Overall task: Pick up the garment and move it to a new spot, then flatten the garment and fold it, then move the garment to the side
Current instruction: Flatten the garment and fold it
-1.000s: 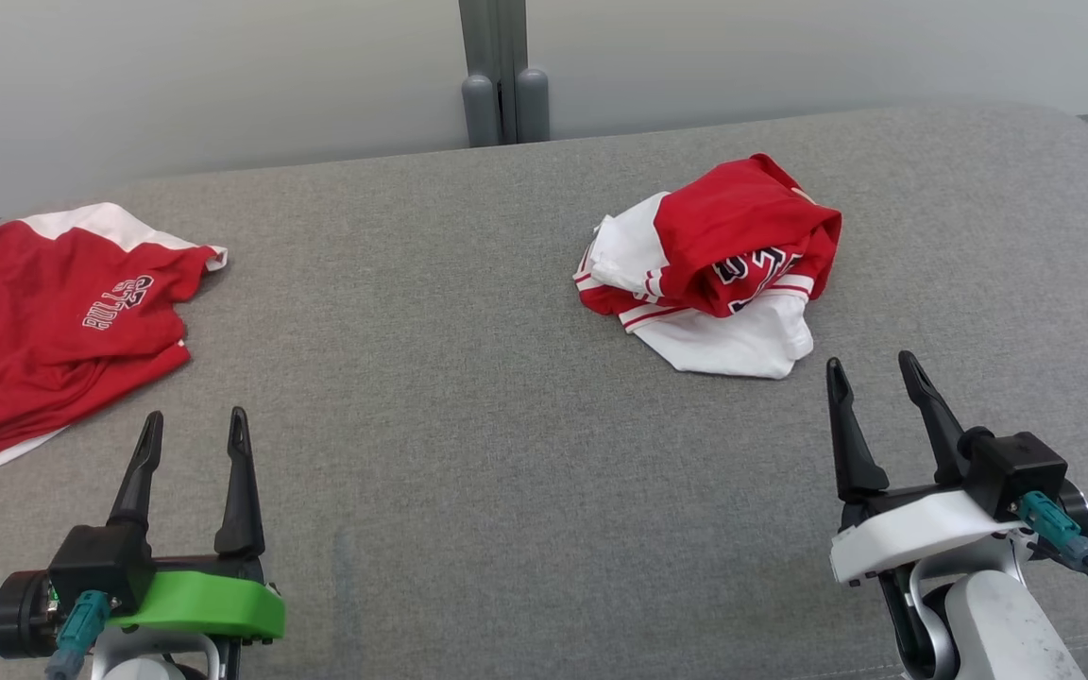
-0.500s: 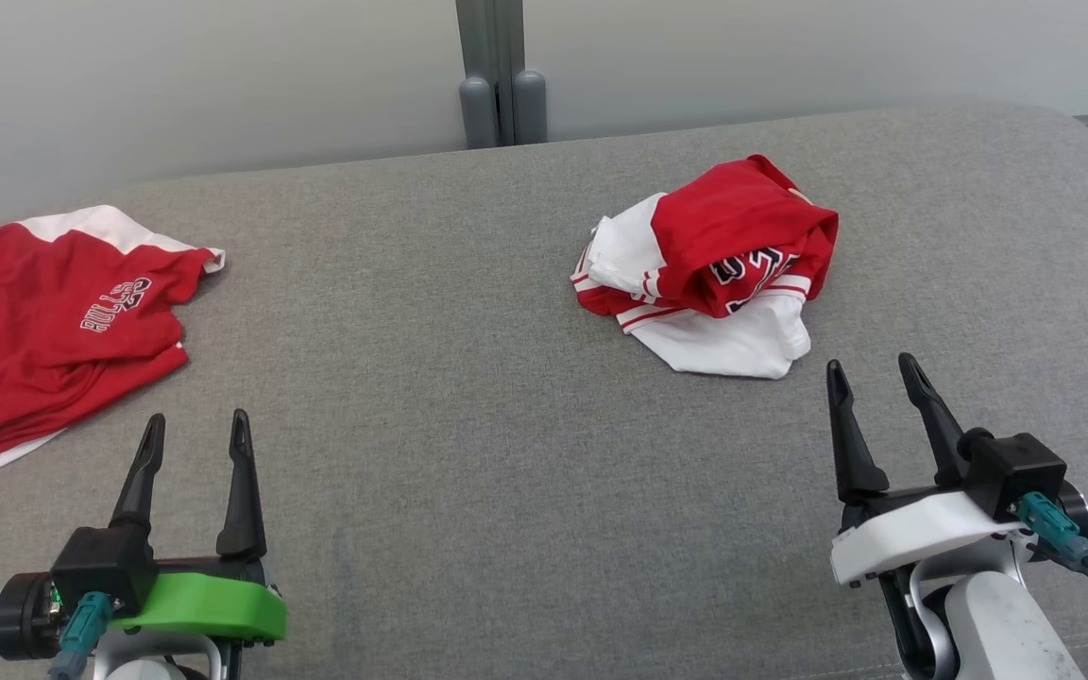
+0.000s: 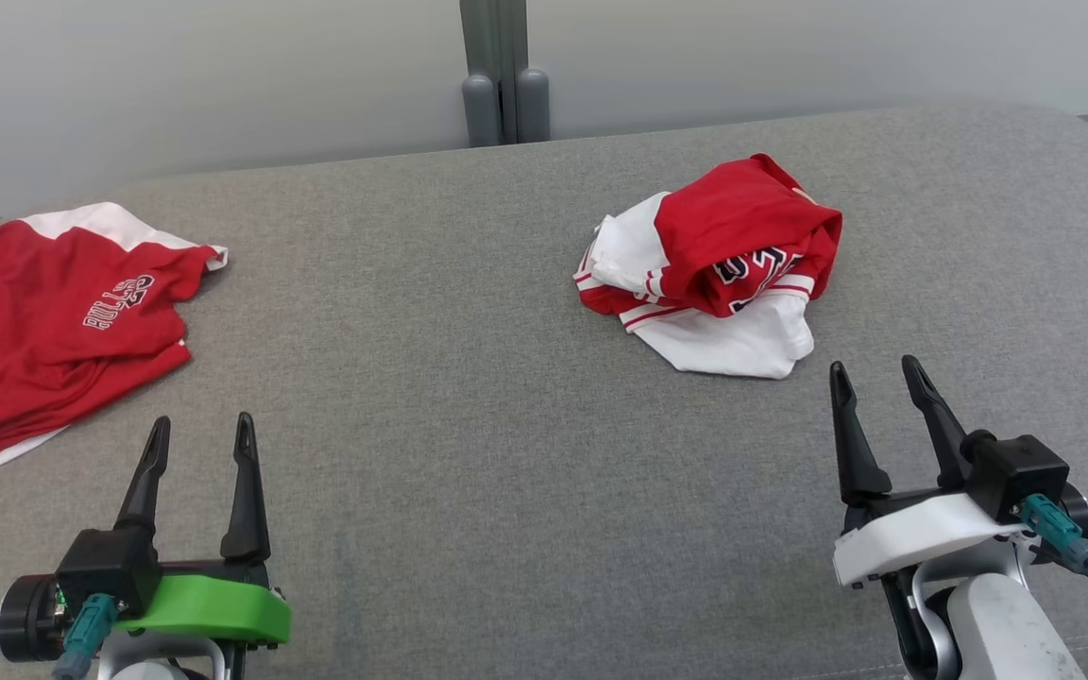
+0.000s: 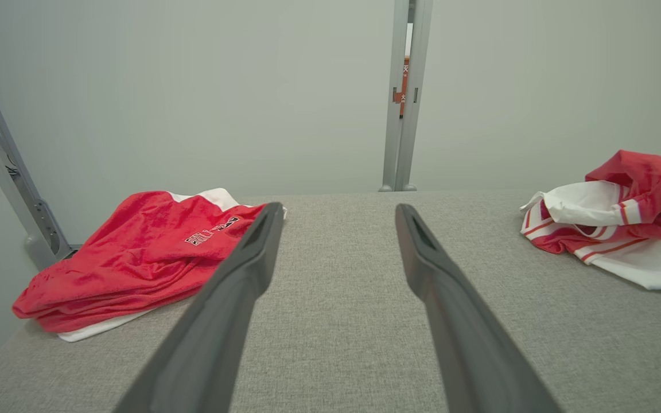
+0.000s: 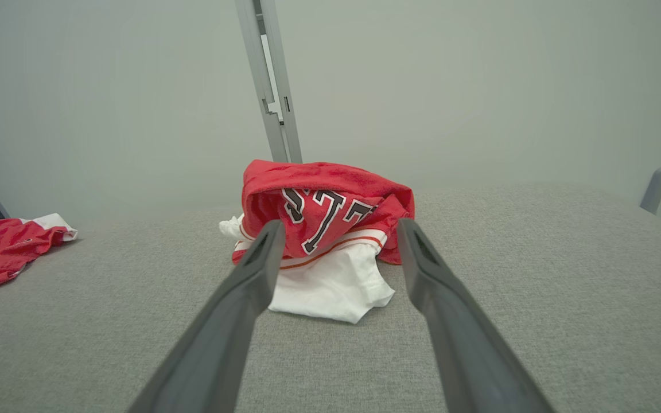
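- Grey surface (image 3: 468, 397): carries everything you have here and runs under both pairs of jaws.
- Red cloth (image 3: 53, 331), white lettering: lies fairly flat, ahead and to the left of your left jaws, apart from them.
- Crumpled red-and-white garment (image 3: 714, 269): heaped just ahead of your right jaws, near their tips, not touching.
- Left jaws: spread wide, holding nothing.
- Right jaws: spread wide, holding nothing, pointed at the garment.
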Motion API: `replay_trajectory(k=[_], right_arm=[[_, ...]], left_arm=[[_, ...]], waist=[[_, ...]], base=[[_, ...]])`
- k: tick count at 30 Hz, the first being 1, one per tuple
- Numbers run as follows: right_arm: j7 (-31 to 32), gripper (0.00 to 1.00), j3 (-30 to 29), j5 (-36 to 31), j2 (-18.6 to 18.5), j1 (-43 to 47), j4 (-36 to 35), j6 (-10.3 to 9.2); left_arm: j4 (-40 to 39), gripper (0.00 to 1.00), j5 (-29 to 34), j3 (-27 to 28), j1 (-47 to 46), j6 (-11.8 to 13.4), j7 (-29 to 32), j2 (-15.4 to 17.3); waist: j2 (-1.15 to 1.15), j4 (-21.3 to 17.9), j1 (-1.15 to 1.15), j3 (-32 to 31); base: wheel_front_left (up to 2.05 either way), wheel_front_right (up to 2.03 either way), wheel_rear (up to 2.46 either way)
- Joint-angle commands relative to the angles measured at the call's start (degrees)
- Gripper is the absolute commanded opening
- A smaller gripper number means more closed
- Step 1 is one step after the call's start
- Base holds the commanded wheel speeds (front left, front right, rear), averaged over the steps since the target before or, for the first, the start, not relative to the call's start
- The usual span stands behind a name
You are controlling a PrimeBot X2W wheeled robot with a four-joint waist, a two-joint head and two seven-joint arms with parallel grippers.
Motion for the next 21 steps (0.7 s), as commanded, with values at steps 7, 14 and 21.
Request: replay_trajectory(k=[7, 14, 21], right_arm=[[-0.2, 1.00, -0.3, -0.6, -0.6, -1.2, 0.5, -0.02], [-0.2, 1.00, 0.7, -1.8, -3.1, -5.6, 1.9, -0.03], [-0.2, 1.00, 0.5, -2.6, -6.6, -11.8, 7.8, -0.03]], left_arm=[[0.2, 1.00, 0.5, 0.2, 0.0, -0.4, 0.0, -0.4], [-0.1, 1.00, 0.8, -0.4, -1.8, -0.5, 0.0, -0.7], [-0.3, 1.00, 0.9, -1.8, -3.8, -0.7, 0.0, -0.9]], waist=[[0.00, 0.4, 0.00, 0.3], [0.00, 1.2, 0.00, 2.4], [0.00, 2.5, 0.00, 6.1]], base=[[0.00, 0.00, 0.00], [0.00, 0.00, 0.00], [0.00, 0.00, 0.00]])
